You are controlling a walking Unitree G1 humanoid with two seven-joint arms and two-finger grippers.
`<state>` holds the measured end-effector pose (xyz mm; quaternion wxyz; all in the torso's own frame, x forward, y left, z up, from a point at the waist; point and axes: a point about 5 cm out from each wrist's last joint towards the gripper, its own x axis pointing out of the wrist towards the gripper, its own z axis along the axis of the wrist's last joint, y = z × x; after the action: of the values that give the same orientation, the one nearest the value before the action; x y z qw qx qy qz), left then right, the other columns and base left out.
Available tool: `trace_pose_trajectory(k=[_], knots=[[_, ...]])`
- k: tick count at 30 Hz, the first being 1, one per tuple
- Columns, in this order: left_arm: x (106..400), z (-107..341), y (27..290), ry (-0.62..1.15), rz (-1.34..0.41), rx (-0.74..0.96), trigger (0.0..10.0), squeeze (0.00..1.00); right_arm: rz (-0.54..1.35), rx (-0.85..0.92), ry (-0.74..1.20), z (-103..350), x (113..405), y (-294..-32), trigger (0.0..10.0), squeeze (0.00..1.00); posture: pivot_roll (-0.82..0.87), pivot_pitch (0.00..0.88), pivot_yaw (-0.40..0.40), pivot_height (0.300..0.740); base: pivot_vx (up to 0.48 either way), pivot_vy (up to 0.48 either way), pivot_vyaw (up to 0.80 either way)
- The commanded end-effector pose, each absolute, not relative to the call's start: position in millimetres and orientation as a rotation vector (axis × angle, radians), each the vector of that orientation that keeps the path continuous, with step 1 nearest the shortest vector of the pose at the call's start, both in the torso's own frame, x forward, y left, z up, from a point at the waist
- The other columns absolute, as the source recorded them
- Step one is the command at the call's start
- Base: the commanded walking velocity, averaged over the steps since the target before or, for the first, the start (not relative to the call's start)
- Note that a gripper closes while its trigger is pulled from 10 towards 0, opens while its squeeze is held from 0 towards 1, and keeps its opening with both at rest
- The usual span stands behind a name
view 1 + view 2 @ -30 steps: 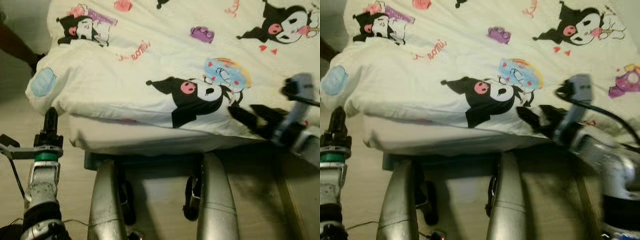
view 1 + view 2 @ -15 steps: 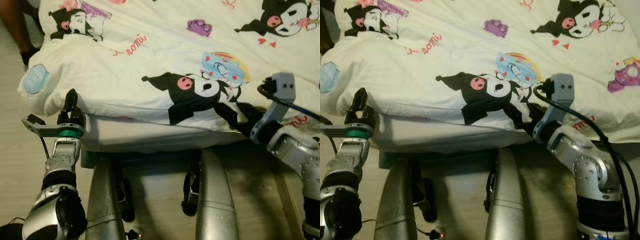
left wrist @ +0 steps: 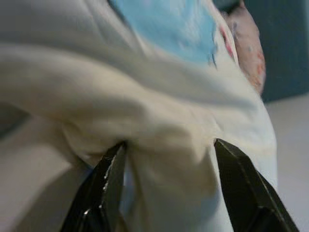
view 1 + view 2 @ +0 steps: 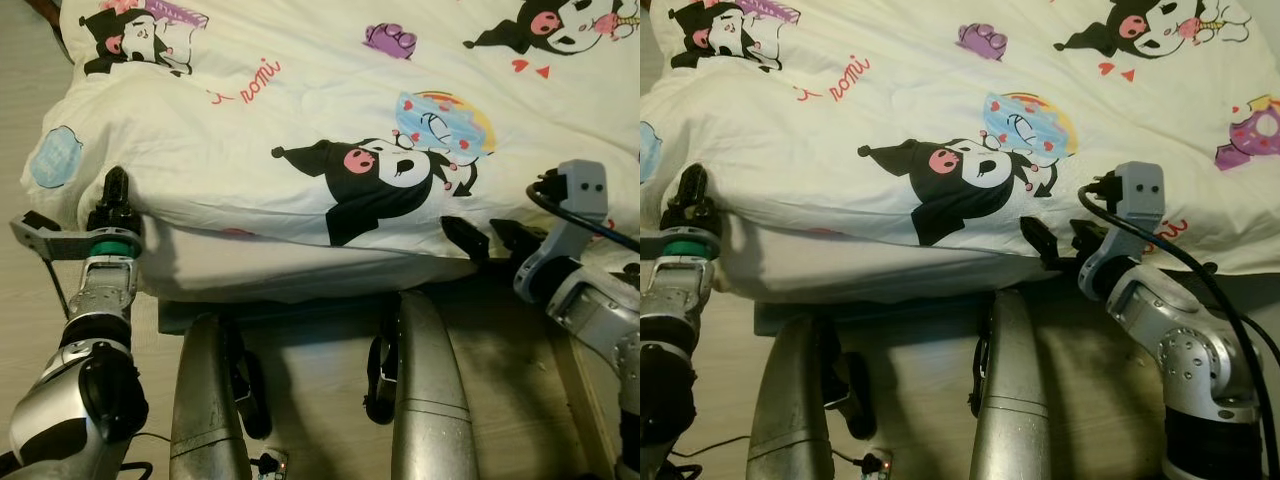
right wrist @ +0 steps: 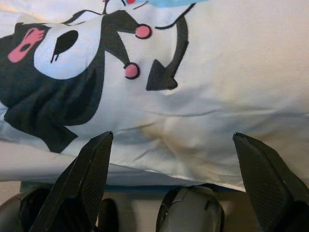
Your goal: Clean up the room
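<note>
A white duvet (image 4: pixel 300 100) printed with cartoon figures covers the bed and hangs over the near edge of the mattress (image 4: pixel 280 270). My left gripper (image 4: pixel 113 193) is at the duvet's near left corner. In the left wrist view that gripper (image 3: pixel 169 143) is open, with a bulging fold of the duvet (image 3: pixel 164 121) between its fingers. My right gripper (image 4: pixel 490 238) is open at the duvet's near edge, right of the black cartoon figure (image 4: pixel 375 185). The right wrist view has both fingertips (image 5: pixel 99 150) just past the hem (image 5: pixel 193 159).
I stand close against the bed, with my two silver legs (image 4: pixel 210 400) below its dark frame (image 4: pixel 300 318). Wooden floor (image 4: pixel 30 300) lies left of the bed. A thin cable (image 4: pixel 150 440) runs on the floor by my left leg.
The view has shifted. My left arm has moved a little at the duvet's corner. The right gripper has stayed at the duvet's near edge.
</note>
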<state>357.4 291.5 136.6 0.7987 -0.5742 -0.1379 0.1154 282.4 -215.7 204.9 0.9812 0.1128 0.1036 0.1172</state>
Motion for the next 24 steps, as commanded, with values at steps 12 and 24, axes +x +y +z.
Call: trace_pose_trajectory(k=[12, 24], knots=[[333, 98, 304, -0.225, 0.379, -1.276, 0.0, 0.00, 0.195, 0.220, 0.208, 209, 285, -219, 10.0, 0.00, -0.29, 0.448, 0.091, 0.576, 0.000, 0.000, 0.00], [366, 111, 211, -0.142, -0.096, -1.405, 10.0, 1.00, 0.198, 0.194, 0.223, 210, 284, -222, 10.0, 0.00, -0.31, 0.458, 0.075, 0.576, 0.000, 0.000, 0.00]])
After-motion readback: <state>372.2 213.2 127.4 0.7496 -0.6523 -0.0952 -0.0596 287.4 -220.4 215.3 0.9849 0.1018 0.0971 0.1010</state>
